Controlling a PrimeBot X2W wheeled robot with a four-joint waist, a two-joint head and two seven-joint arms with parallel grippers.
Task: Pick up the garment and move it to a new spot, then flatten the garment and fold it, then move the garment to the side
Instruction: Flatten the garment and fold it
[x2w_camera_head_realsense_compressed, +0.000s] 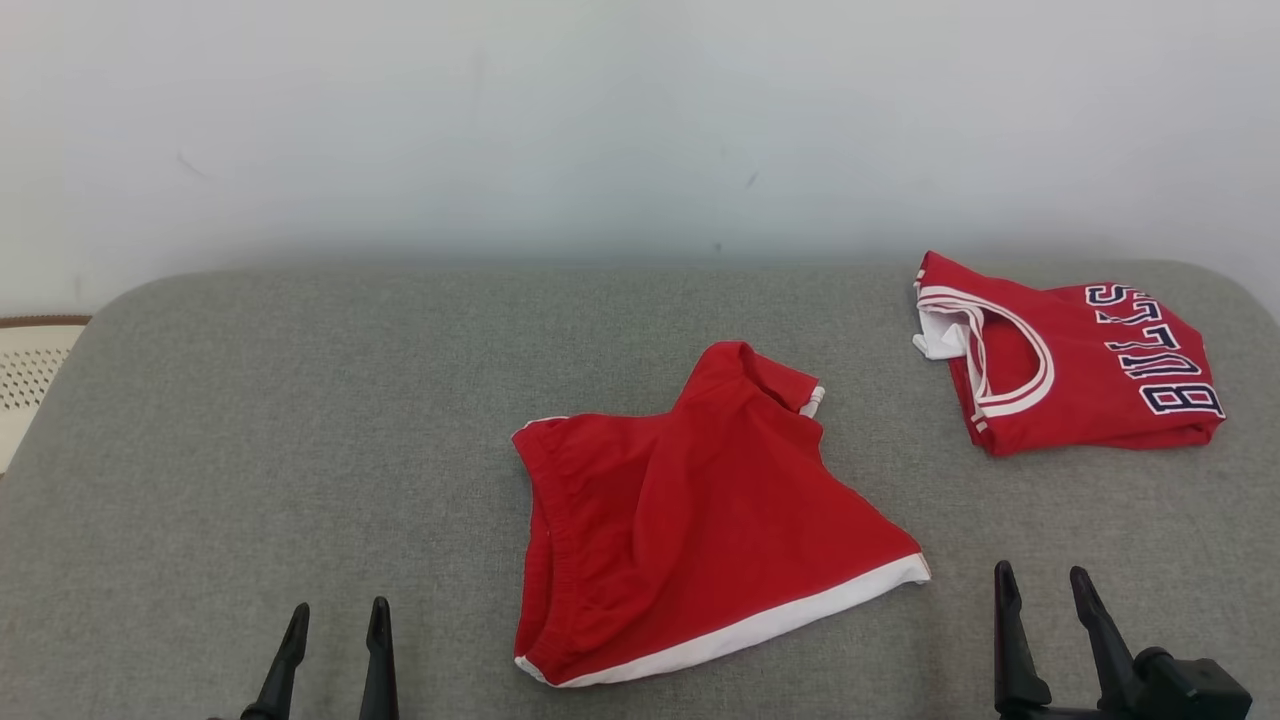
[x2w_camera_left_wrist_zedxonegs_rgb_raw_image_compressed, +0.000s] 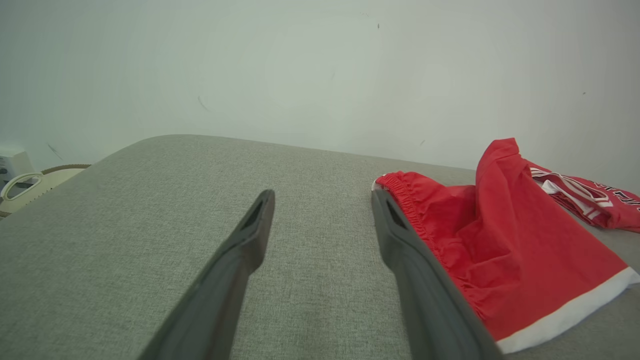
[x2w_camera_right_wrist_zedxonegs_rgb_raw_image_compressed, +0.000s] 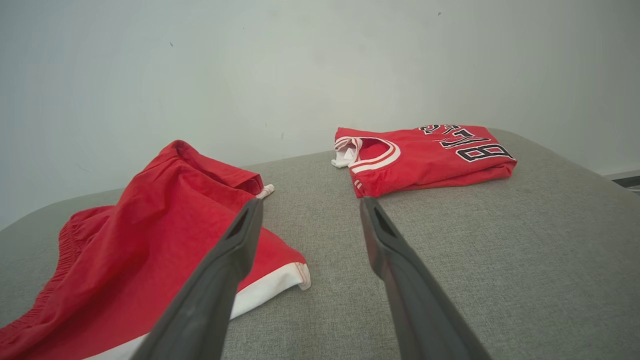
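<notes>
The red shorts (x2w_camera_head_realsense_compressed: 690, 500) are lying rumpled in the middle of the grey padded surface (x2w_camera_head_realsense_compressed: 300, 400), with the elastic waistband (x2w_camera_head_realsense_compressed: 540, 520) facing the robot's left and the white-trimmed hem (x2w_camera_head_realsense_compressed: 760, 625) running along the near side. One leg (x2w_camera_head_realsense_compressed: 750, 370) is bunching up into a ridge on the far side. A folded red Bulls jersey (x2w_camera_head_realsense_compressed: 1080, 360) is sitting well apart at the far right. That makes the shorts the likely garment to handle, and the pick-up is not yet begun.

The left tool (x2w_camera_head_realsense_compressed: 339, 606) and the right tool (x2w_camera_head_realsense_compressed: 1042, 572) are both hovering near the front edge, fingers spread wide with nothing between them. One is standing on each side of the shorts, clear of the cloth.

To do the lift well, each tool should be reaching for its own side: the left for the waistband end, the right for the hem corner (x2w_camera_head_realsense_compressed: 915, 570) nearest it. Pinching a single layer would be leaving the rest to drag, so the fingers should be coming down over a doubled edge and closing on both layers. Raising both ends together and level should be letting the cloth hang and shed its creases. The new spot should be keeping away from the jersey. The bare stretch to the left is offering room for flattening and folding.
</notes>
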